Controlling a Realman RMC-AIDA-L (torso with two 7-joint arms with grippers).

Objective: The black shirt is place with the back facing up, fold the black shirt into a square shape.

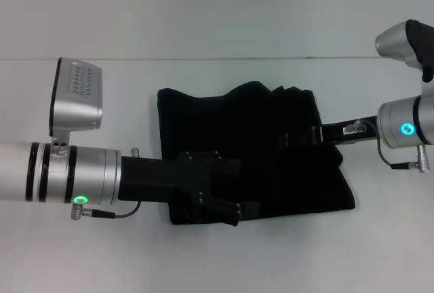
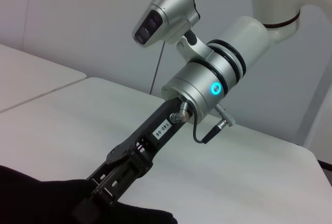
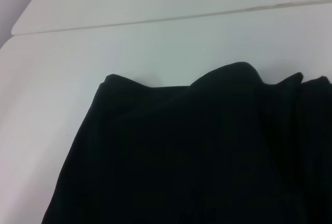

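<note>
**Q:** Grippers first, from the left — how did they stand?

**A:** Left gripper hung high over the near left part of the black shirt; its fingers were parted. The right gripper reached in from the right onto the cloth, and I could not tell whether its fingers were parted or clenched.

**Q:** And the shirt?

**A:** It lay mid-tabletop, already bunched into a rough block, with a ruffled far edge.

**Q:** How should the fold be done well?

**A:** I would judge: both grippers should take matching edges, lift together, lay the layers flush and press out the far ruffles so the sides came square.

**Q:** Any writing?

**A:** A white label on the right gripper's body seemed to read "140-05".
</note>
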